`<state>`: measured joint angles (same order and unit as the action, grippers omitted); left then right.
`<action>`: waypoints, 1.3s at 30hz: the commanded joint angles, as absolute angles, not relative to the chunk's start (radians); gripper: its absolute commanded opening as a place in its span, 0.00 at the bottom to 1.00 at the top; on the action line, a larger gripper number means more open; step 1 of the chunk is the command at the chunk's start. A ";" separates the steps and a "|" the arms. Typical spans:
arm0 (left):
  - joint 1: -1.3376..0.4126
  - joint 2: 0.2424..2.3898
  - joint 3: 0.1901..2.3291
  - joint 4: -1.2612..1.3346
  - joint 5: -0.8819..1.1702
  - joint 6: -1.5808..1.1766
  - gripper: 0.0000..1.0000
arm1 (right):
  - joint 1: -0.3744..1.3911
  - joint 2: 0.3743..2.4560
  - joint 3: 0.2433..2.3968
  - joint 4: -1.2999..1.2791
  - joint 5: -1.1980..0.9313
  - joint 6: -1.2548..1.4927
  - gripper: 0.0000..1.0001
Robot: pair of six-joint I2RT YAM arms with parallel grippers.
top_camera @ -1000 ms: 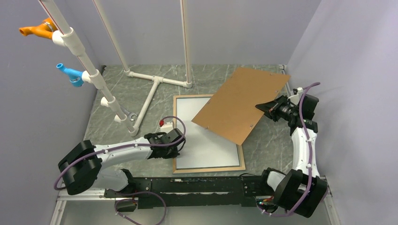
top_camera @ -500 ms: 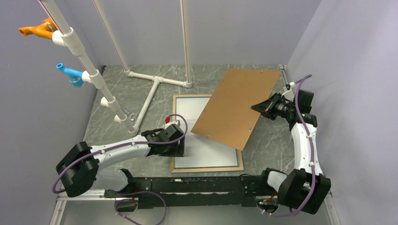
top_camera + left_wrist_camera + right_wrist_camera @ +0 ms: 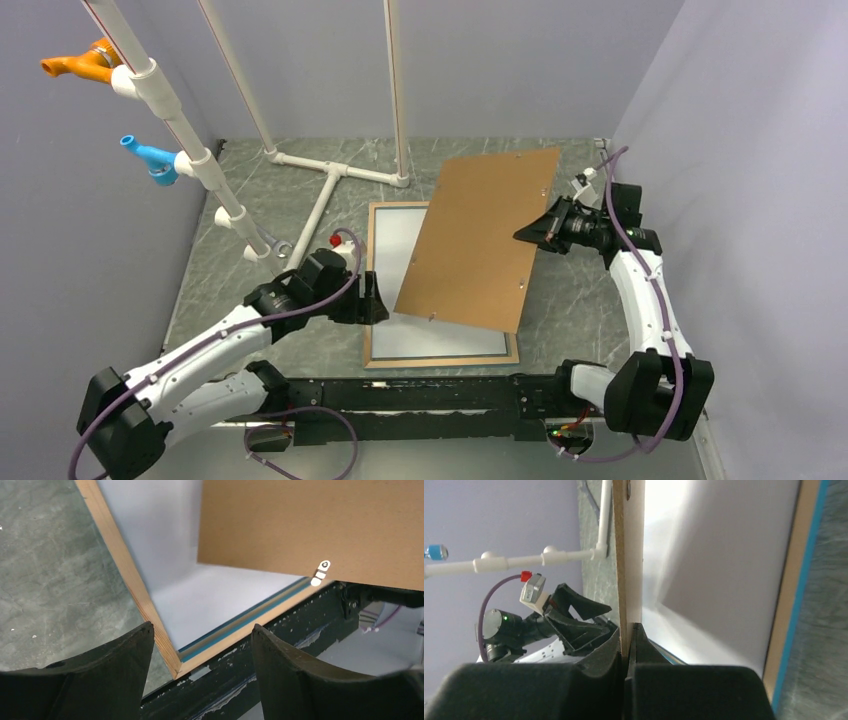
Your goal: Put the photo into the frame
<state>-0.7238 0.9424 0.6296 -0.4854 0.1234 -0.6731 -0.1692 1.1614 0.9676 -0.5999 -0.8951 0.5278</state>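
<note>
1. Left gripper (image 3: 376, 302): mine. Fingers are spread and hold nothing. It hovers at the frame's left rim, towards the near corner.
2. Right gripper (image 3: 527, 231): mine. It is pressed together on the right edge of the board (image 3: 478, 240). The board hangs tilted over the frame and hides much of the photo from above.
3. Frame (image 3: 440, 361): flat on the table (image 3: 580, 310), wood face up, between my two arms.
4. Photo (image 3: 395, 250): lies inside the frame, white back up, so I judge the picture faces the pane. A blue strip shows between its near edge and the wood.
5. Heading: the long axis of photo and frame appears to run from my bases towards the far wall. I cannot tell which end is the picture's top.
6. Risk: I pinch the board at one edge only, so it may pivot or slip on the way down.
7. Risk: the board is skewed to the frame, so a corner could land on the wood rim rather than in the recess.
8. Risk: a dragging edge or clip (image 3: 320, 573) could push the photo askew.
9. Risk: my spread left fingers could nudge the frame.
</note>
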 commanded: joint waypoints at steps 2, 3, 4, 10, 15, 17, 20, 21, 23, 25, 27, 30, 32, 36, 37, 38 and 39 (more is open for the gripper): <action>-0.725 0.848 0.684 -0.531 0.218 -0.540 0.73 | -0.105 1.114 0.994 -0.452 -0.947 0.637 0.00; -0.732 0.826 0.694 -0.537 0.211 -0.527 0.73 | -0.097 1.110 0.990 -0.440 -0.937 0.653 0.00; -0.743 0.806 0.707 -0.543 0.202 -0.514 0.74 | -0.090 1.108 0.985 -0.426 -0.931 0.669 0.00; -0.880 0.838 0.829 -0.630 0.035 -0.465 0.76 | -0.054 1.102 0.976 -0.391 -0.885 0.724 0.00; -1.003 0.971 0.949 -0.674 -0.070 -0.453 0.81 | -0.035 1.104 0.976 -0.400 -0.861 0.728 0.00; -1.032 1.021 0.981 -0.673 -0.085 -0.443 0.82 | -0.030 1.103 0.975 -0.399 -0.860 0.733 0.00; -1.065 1.092 1.019 -0.666 -0.101 -0.424 0.82 | -0.025 1.103 0.980 -0.401 -0.859 0.738 0.00; -1.073 1.112 1.028 -0.664 -0.101 -0.414 0.82 | -0.023 1.102 0.981 -0.402 -0.859 0.737 0.00; -1.084 1.149 1.048 -0.665 -0.107 -0.402 0.82 | -0.023 1.103 0.984 -0.406 -0.859 0.733 0.00; -1.096 1.180 1.063 -0.670 -0.119 -0.393 0.82 | -0.023 1.109 0.988 -0.409 -0.864 0.731 0.00; -1.104 1.209 1.071 -0.670 -0.131 -0.387 0.82 | -0.023 1.109 0.986 -0.400 -0.873 0.738 0.00; -1.109 1.239 1.069 -0.663 -0.136 -0.376 0.81 | -0.022 1.110 0.992 -0.404 -0.876 0.739 0.00; -1.112 1.256 1.063 -0.657 -0.145 -0.374 0.81 | -0.023 1.109 1.000 -0.410 -0.877 0.736 0.00; -1.114 1.290 1.060 -0.663 -0.196 -0.382 0.80 | -0.022 1.107 1.009 -0.422 -0.882 0.730 0.00; -1.114 1.295 1.059 -0.669 -0.219 -0.386 0.80 | -0.022 1.106 1.011 -0.426 -0.883 0.727 0.00; -1.114 1.300 1.058 -0.671 -0.246 -0.390 0.80 | -0.022 1.105 1.012 -0.430 -0.883 0.726 0.00; -1.114 1.303 1.055 -0.670 -0.273 -0.393 0.79 | -0.023 1.106 1.012 -0.432 -0.885 0.724 0.00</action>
<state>-1.1080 1.2915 1.0328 -0.6716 -0.1627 -0.4007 -0.0261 1.1355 0.9600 -0.4774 -0.8303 0.7101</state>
